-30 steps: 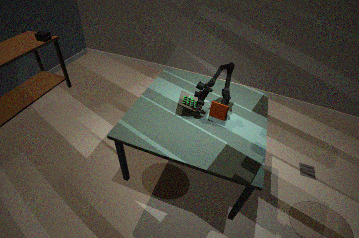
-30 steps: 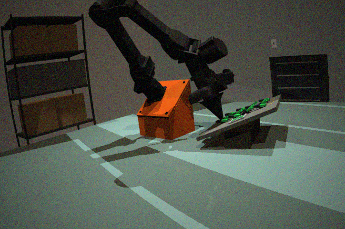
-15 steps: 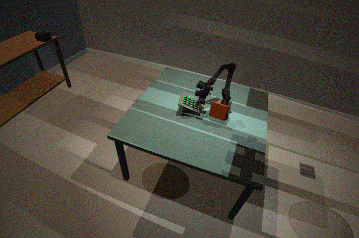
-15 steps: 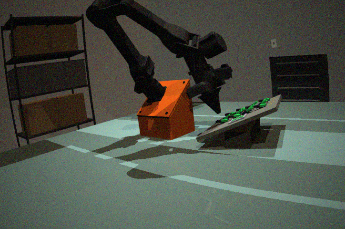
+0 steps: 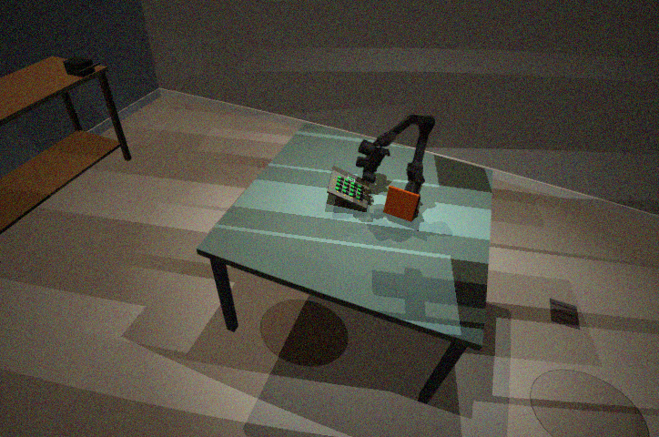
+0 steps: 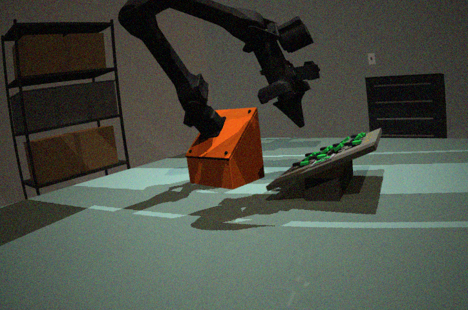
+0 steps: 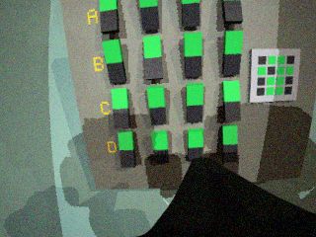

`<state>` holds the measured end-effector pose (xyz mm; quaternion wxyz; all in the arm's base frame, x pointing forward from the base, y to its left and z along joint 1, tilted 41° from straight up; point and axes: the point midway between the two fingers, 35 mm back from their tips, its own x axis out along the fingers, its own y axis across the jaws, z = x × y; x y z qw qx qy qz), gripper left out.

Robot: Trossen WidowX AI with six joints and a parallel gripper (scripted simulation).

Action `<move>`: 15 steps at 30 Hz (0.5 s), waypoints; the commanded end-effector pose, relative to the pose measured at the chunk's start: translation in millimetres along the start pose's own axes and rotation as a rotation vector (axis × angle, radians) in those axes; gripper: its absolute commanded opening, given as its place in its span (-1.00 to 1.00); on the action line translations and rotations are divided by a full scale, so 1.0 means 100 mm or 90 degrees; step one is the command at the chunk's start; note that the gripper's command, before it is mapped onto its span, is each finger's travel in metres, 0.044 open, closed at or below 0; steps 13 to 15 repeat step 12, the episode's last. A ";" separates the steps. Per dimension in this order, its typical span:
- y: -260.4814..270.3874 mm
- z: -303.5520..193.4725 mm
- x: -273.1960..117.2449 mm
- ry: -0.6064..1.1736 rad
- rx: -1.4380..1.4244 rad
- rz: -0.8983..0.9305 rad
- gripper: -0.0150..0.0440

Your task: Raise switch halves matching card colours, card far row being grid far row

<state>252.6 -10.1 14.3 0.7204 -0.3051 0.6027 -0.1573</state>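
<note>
My closed gripper [image 5: 369,179] [image 6: 301,126] [image 7: 201,159] hangs above the near edge of the tilted panel [image 5: 362,204] [image 6: 351,153] [image 7: 79,49], clear of it. In the wrist view its tip overlaps the area just below switch D3 [image 7: 196,136]. The card [image 7: 275,99] reads, far row first: dark, green, green, dark; green, dark, green, green; dark, green, green, dark; dark, green, green, dark. The dark halves of A1 [image 7: 110,22], A4 [image 7: 232,12] and B2 [image 7: 153,68] look raised. The tilt of several others is hard to tell; row A is cut off.
The orange wedge-shaped block [image 5: 401,203] [image 6: 247,157] stands at the arm's base, beside the panel's near side. The table [image 5: 288,242] [image 6: 242,263] carries both. Patchy shadows cross the panel's near part. A shelf rack [image 6: 64,76] and dark drawers [image 6: 406,106] stand in the background.
</note>
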 end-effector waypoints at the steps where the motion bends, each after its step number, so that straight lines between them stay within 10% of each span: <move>1: 0.08 0.36 -0.05 -0.005 0.005 -0.002 -0.49; 15: 0.09 0.38 -0.05 -0.005 0.005 -0.002 -0.49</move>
